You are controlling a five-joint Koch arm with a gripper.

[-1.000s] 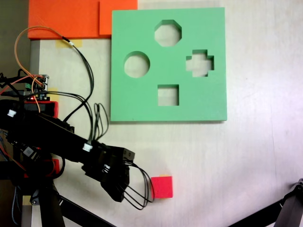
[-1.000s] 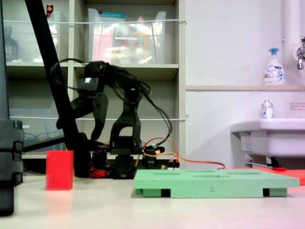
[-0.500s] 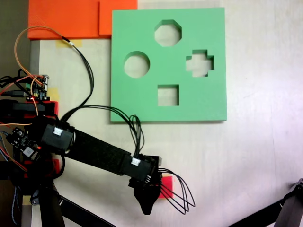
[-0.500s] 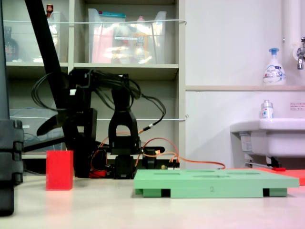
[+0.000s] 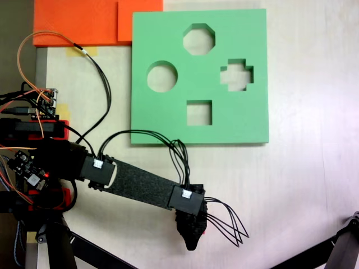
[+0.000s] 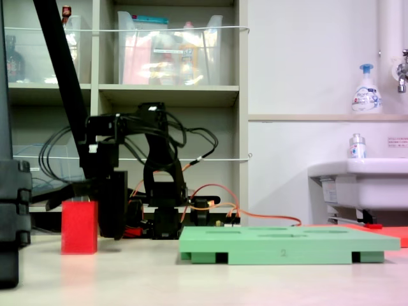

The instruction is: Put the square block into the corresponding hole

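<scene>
- Sprawling across the pale surface (image 5: 297, 179), the green board (image 5: 247, 120) lies flat, its square hole (image 5: 199, 112) empty and well apart from the action.
- Arm (image 5: 140, 188) has swung out and dropped since a second ago, wrist now pointing straight down!
- Hand (image 5: 192, 238) sits right over the red block (image 6: 80, 227), hiding nearly all of it from above; its fingers are apart.
- Block stands on the surface just beside the hand in the side view: a grasp looks imminent, not yet made.

A small "2" stands on the front edge of the green foam board (image 6: 287, 244); nothing else is legible; the bottle labels are too blurred.
</scene>
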